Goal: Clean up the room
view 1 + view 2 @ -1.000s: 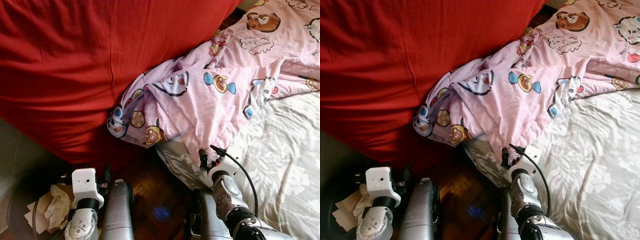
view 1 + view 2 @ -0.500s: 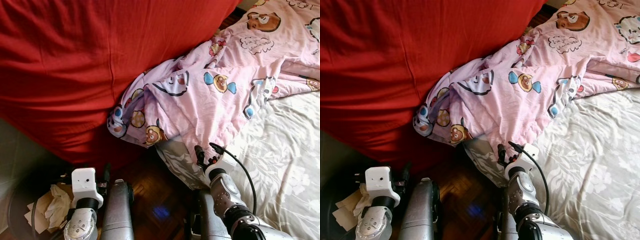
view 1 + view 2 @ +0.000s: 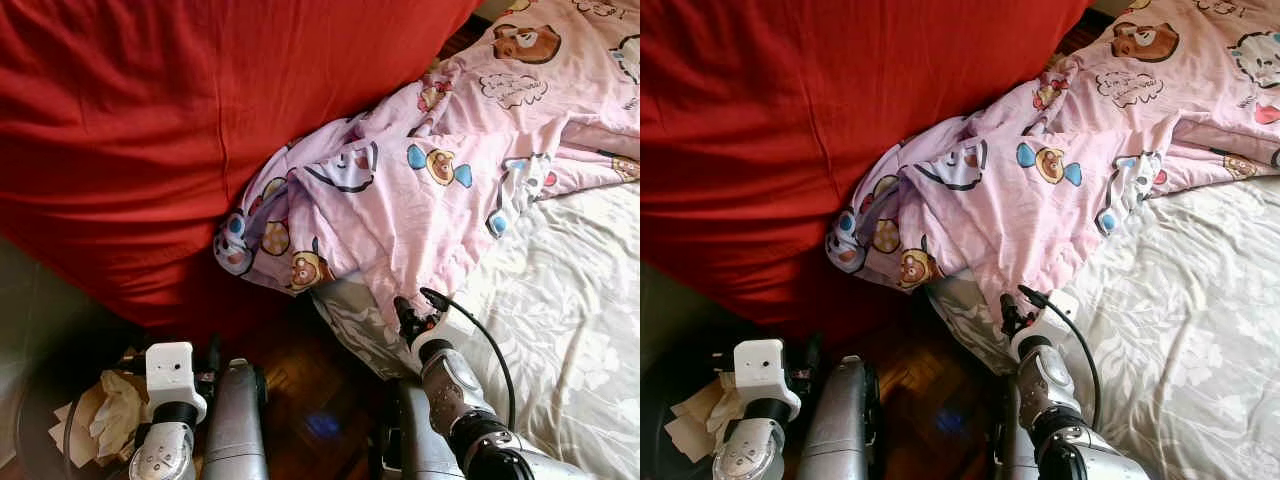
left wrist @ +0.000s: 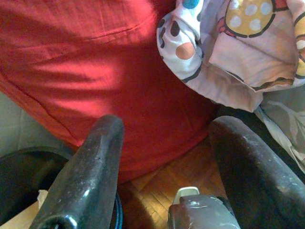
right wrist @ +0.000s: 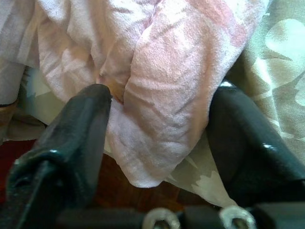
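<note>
Pink cartoon-print blanket (image 3: 420, 170): heaped from the grey floral bed sheet (image 3: 570, 320) toward 10 o'clock against the red cover (image 3: 150, 130), its lower fold hanging over the mattress corner. Right gripper (image 5: 157, 138): fingers spread, straddling that fold. Left gripper (image 4: 162, 157): fingers spread, holding nothing, high above the wood floor (image 4: 157, 183). Risk: closing may catch the sheet beneath too, or pinch a thin edge that slips.

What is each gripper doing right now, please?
Left gripper: open, holding nothing, beside the red cover.
Right gripper: open around a fold of the pink blanket.
</note>
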Controlling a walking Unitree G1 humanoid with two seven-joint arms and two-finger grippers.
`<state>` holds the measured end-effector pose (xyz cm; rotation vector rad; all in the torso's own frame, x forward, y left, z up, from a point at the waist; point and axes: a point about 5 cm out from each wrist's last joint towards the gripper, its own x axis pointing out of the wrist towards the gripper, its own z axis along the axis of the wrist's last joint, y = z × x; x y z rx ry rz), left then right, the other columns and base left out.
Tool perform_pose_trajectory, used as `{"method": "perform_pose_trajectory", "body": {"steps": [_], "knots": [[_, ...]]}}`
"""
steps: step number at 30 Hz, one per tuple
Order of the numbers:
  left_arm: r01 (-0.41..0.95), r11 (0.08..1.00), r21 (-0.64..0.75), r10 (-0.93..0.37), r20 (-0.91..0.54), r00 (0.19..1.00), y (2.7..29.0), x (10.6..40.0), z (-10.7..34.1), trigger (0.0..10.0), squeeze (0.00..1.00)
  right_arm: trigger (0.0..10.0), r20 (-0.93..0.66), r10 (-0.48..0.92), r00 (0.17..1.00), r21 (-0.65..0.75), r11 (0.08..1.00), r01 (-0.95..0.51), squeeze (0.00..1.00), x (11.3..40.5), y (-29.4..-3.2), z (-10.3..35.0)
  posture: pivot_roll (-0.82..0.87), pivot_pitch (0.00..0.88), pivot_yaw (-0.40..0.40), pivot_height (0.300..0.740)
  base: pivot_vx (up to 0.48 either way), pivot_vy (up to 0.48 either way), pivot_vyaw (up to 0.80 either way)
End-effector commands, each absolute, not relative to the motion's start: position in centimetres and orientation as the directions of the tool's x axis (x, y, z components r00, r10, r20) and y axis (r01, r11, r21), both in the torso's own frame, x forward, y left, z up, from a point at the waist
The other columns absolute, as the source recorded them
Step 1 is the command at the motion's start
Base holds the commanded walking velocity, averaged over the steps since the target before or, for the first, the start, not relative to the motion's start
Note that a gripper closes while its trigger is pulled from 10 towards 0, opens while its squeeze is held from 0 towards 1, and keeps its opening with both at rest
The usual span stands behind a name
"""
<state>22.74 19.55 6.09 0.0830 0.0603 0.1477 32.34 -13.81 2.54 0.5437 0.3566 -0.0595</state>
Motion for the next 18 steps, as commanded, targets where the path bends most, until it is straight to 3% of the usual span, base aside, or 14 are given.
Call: {"method": "perform_pose_trajectory", "body": {"steps": [1,18], "knots": [[-0.153,0.984,0.088,0.161,-0.089,0.983,19.74,22.16,5.31,10.0,0.00,0.0,-0.392,0.055,0.918,0.506,0.846,0.166,0.00,31.61,-13.49,1.55,0.10,0.325,0.002,0.606,0.000,0.000,0.00],[-0.142,0.984,0.109,0.153,-0.104,0.983,19.10,22.50,4.82,10.0,0.00,0.0,-0.388,0.055,0.920,0.470,0.871,0.146,0.00,31.25,-13.85,1.26,0.09,0.308,-0.009,0.606,0.000,0.000,0.00]]}}
